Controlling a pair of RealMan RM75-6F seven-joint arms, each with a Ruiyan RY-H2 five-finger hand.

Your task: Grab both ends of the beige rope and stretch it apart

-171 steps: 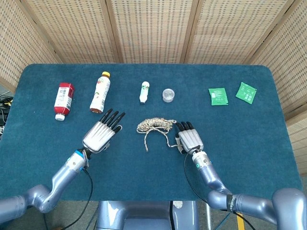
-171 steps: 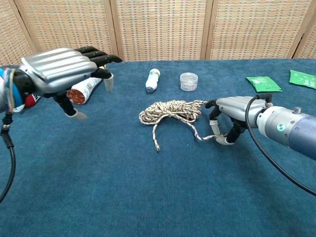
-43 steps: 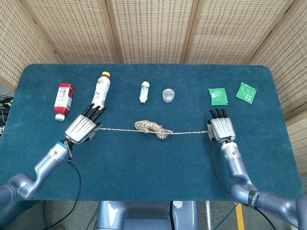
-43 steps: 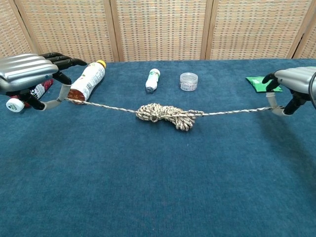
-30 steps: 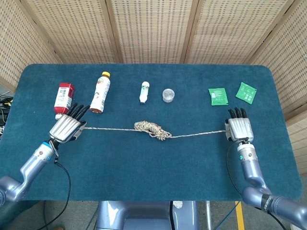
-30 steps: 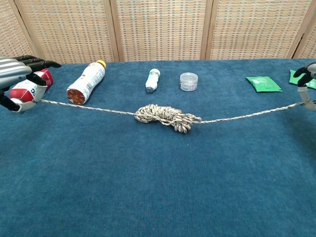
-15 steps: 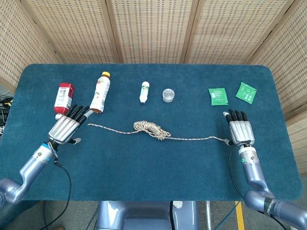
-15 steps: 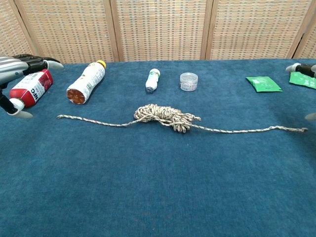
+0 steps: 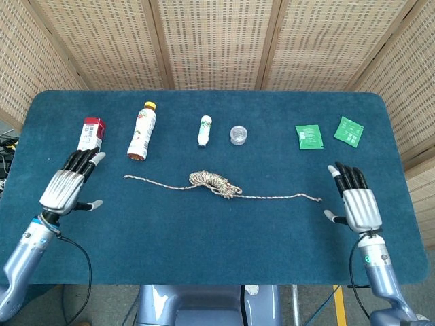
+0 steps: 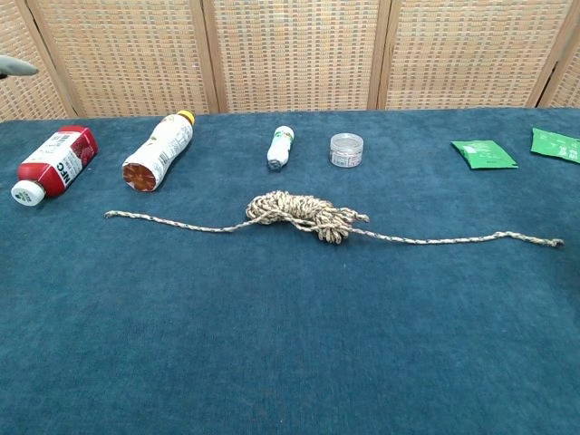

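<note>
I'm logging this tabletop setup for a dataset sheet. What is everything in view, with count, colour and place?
rope: 1, beige, centre of the table, ends laid out to both sides with a tangled bundle in the middle.
red bottle: 1, red with white cap, lying at far left.
tall bottle: 1, white with yellow cap, lying right of the red bottle.
small bottle: 1, white, lying behind the rope.
jar: 1, clear, right of the small bottle.
sachets: 2, green, far right rear.
table: 1, dark blue cloth.
screen panels: woven, tan, behind the table.
left hand: 1, silver and black, holds nothing, left of the rope's end.
right hand: 1, silver and black, holds nothing, right of the rope's other end.
</note>
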